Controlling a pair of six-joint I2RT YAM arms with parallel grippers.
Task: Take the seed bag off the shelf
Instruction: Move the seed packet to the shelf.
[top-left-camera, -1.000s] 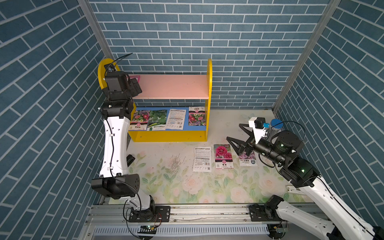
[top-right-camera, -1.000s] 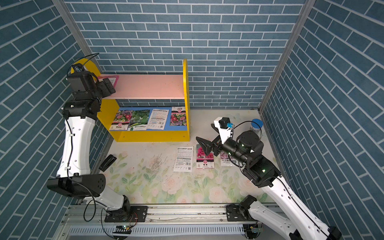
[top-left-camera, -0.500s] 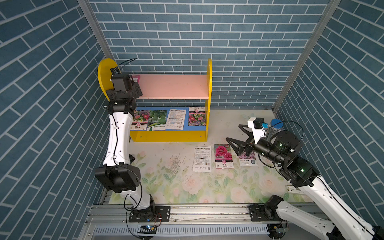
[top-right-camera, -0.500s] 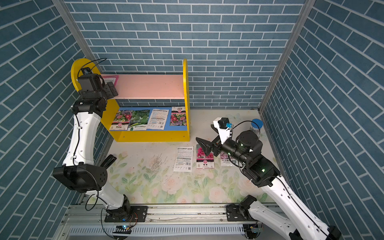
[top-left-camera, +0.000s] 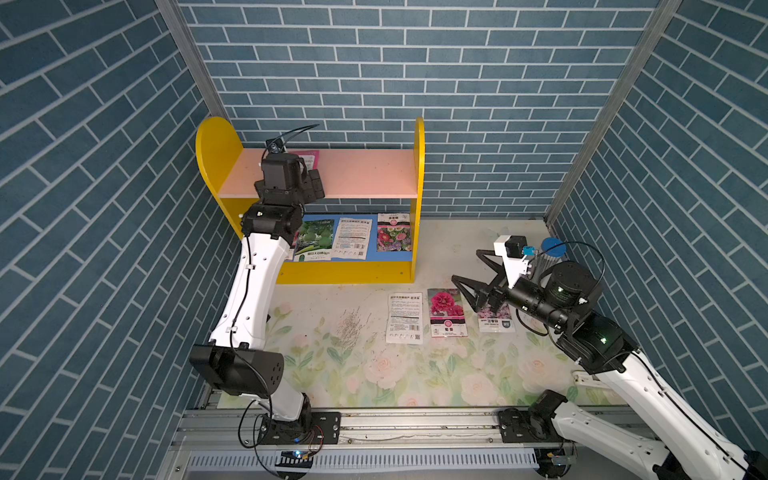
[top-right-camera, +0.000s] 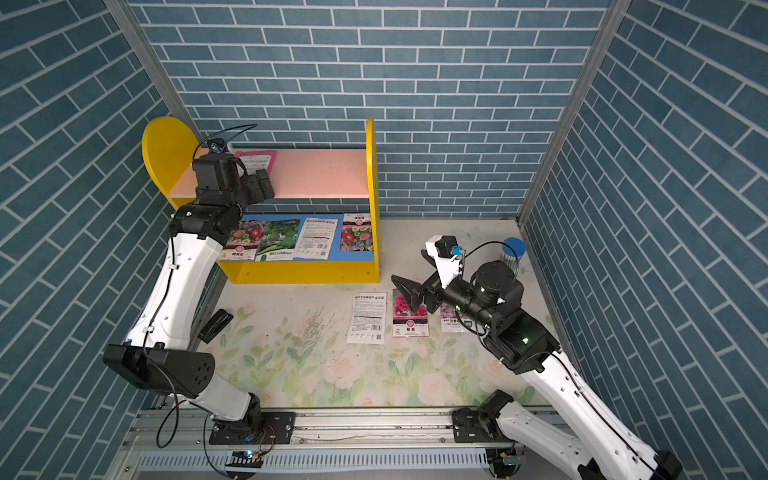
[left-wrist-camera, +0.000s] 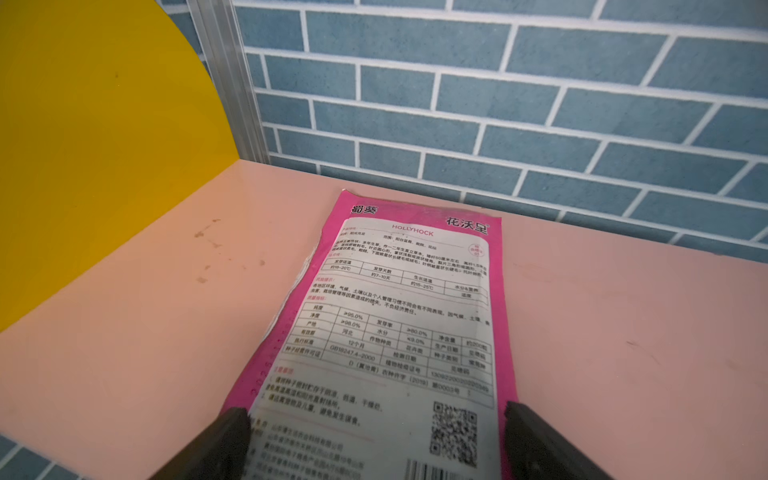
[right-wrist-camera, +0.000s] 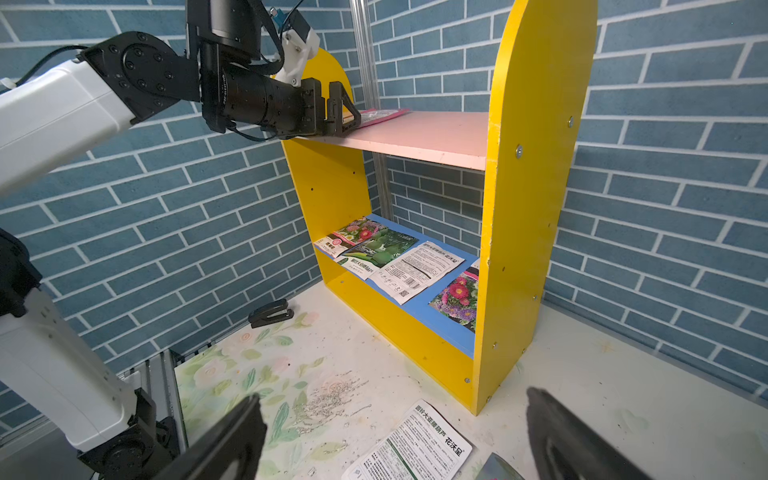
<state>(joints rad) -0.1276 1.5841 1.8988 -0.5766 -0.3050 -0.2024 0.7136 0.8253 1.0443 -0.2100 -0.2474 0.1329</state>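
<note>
Left wrist view: the left end effector (left-wrist-camera: 376, 415) stands spread, a finger either side of the pink seed bag (left-wrist-camera: 399, 316), which lies flat toward 11 o'clock on the upper tier of the shelf (top-left-camera: 365, 174) — best, I think, to settle the tips down and close gently so the bag bows up. Yellow side panel (left-wrist-camera: 83, 166) crowds 9 o'clock, brick wall (left-wrist-camera: 498, 104) 12 — the open way out is toward 6.

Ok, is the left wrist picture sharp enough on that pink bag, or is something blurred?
Left wrist view: seed bag print is sharp mid-sheet, softer toward the near end; the jaws are dark and blurred. Right wrist view: shelf sharp, jaws blurred.
</note>
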